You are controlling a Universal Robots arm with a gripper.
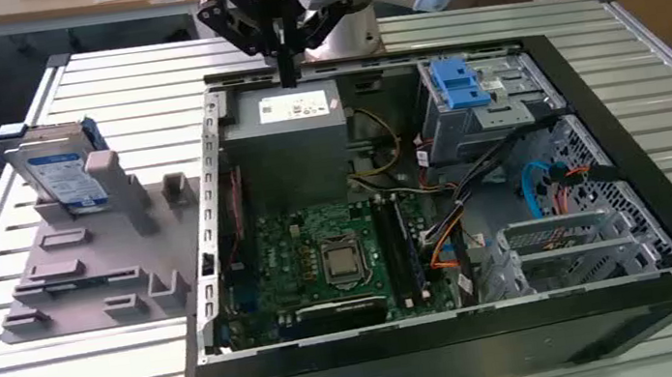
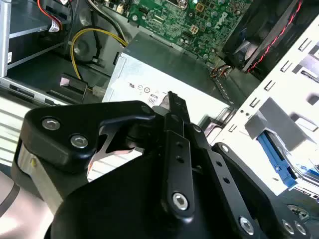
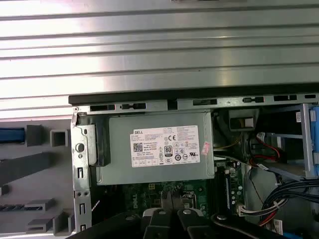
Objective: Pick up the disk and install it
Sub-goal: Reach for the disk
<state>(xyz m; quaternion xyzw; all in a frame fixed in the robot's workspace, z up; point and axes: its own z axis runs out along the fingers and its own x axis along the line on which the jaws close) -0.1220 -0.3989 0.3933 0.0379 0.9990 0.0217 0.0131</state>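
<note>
The disk (image 1: pixel 61 176) stands on edge in a grey holder (image 1: pixel 100 268) on the exterior view's left, outside the computer case; its blue-and-white label faces forward and blue rails run along its sides. One blue rail of the disk (image 2: pixel 277 162) shows behind a grey holder block in the second wrist view. My gripper (image 1: pixel 290 76) hangs over the back edge of the case, just above the grey power-supply box (image 1: pixel 288 122), well to the right of the disk. Its fingers (image 2: pixel 172 102) are shut together with nothing between them.
The open black computer case (image 1: pixel 583 88) holds a green motherboard (image 1: pixel 332 252), a silver drive cage with a blue latch (image 1: pixel 466 88), and cables on the exterior view's right. The power-supply box (image 3: pixel 159 152) lies below the wrist. A slatted metal table (image 1: pixel 126 75) surrounds everything.
</note>
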